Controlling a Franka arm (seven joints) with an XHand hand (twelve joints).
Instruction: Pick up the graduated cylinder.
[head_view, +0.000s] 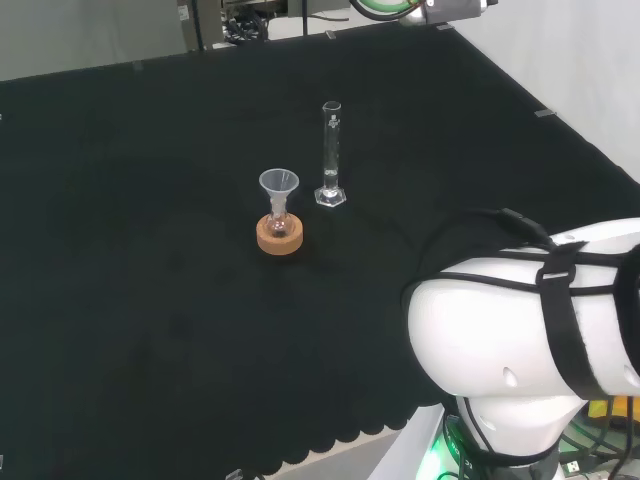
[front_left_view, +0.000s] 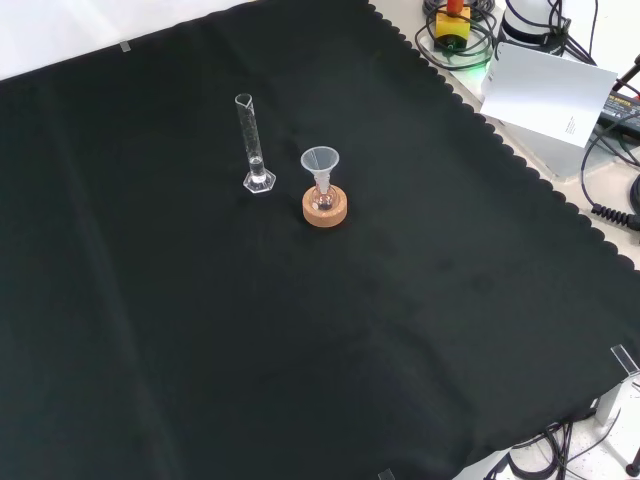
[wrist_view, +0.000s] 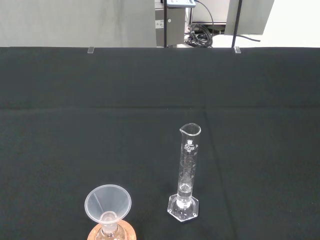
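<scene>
A clear glass graduated cylinder (head_view: 330, 155) stands upright on its six-sided foot near the middle of the black cloth; the front view has the cylinder (front_left_view: 252, 145) left of centre, and the wrist view shows the cylinder (wrist_view: 187, 172) close, free of any hold. Beside it a clear funnel (head_view: 279, 192) sits in a small flask on a cork ring (head_view: 279, 237). The funnel (front_left_view: 320, 165) and the cork ring (front_left_view: 325, 207) stand just right of the cylinder in the front view. The funnel (wrist_view: 107, 205) also shows in the wrist view.
The arm's white link (head_view: 530, 320) with black straps fills the head view's lower right. The cloth's scalloped edge (front_left_view: 500, 140) runs along the right of the front view, with cables and a white box (front_left_view: 548, 92) beyond it.
</scene>
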